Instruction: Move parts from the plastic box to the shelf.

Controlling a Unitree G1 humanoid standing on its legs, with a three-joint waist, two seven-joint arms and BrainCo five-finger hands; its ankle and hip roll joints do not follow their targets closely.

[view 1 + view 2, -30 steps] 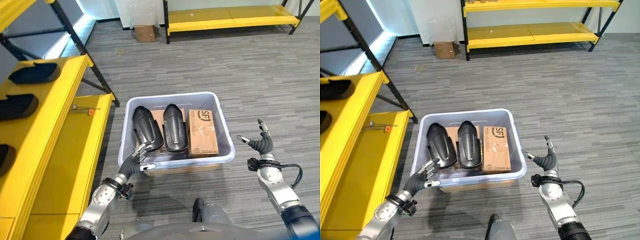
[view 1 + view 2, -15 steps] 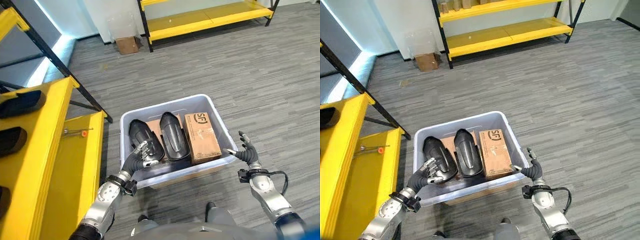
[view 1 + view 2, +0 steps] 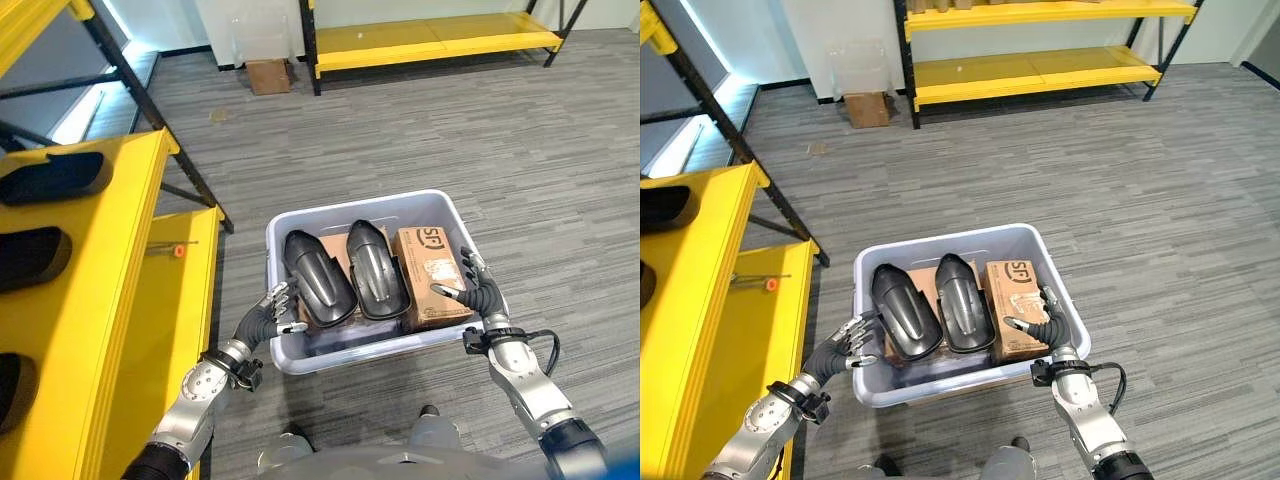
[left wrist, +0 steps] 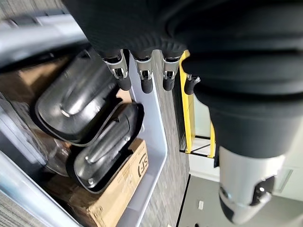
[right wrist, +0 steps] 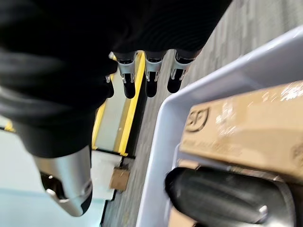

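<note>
Grey striped carpet floor [image 3: 520, 150] before you, yellow metal shelf [image 3: 110, 300] at your left, pale grey plastic box [image 3: 1065, 325] holding two black moulded parts [image 3: 318, 276], left hand [image 3: 268, 318] and right hand [image 3: 478, 292] at its rims, fingers relaxed apart.

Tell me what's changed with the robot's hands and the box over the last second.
Both hands shifted at the plastic box: the left hand moved from over its near corner to the left wall, beside the left black part, and the right hand came from well off to the right rim, by the cardboard carton. Neither grips anything. The box's contents stayed put.
</note>
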